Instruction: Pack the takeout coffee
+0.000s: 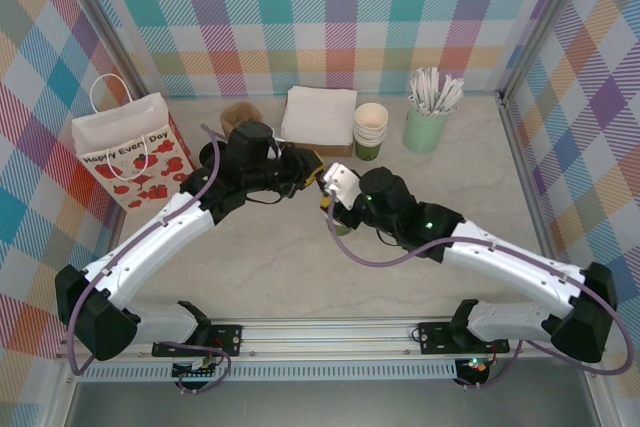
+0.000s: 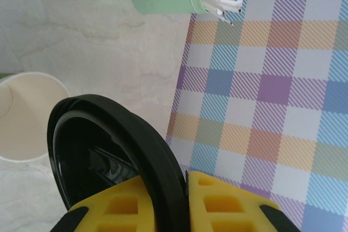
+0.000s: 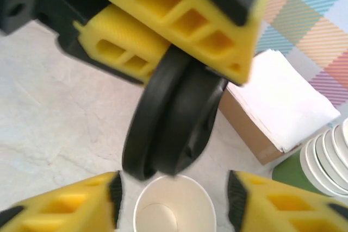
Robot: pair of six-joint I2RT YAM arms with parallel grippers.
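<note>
Left tool (image 2: 173, 188) was clenched on the black lid (image 2: 92, 156). We noted the lid's rim pinched edge-on between the two yellow fingers (image 2: 228, 207), so the lid stood tilted on its side rather than lying flat.

Right tool (image 3: 175, 196) stood released. Its dark pads (image 3: 115, 191) were spread high above the takeout coffee (image 3: 174, 210), and we saw a gap between each pad and the cup's rim.

The takeout coffee stood upright on the worktop (image 1: 300, 267) near the middle, mouth up, its cream-white inside showing. From the right wrist we saw the lid hanging high above that mouth, its lower edge well clear of the rim. The lid was not seated on the cup. From above, both tools met over this spot and the cup was mostly hidden under the right one.

Along the back of the worktop:
- A paper bag (image 1: 130, 152) with red print and white handles stood far left.
- A stack of white napkins (image 1: 318, 115) lay on a brown box.
- The stacked cups (image 1: 370, 129) stood just beside the napkins, to their right.
- A pale-green holder (image 1: 426, 130) of white sticks stood near the cups, further right.
</note>
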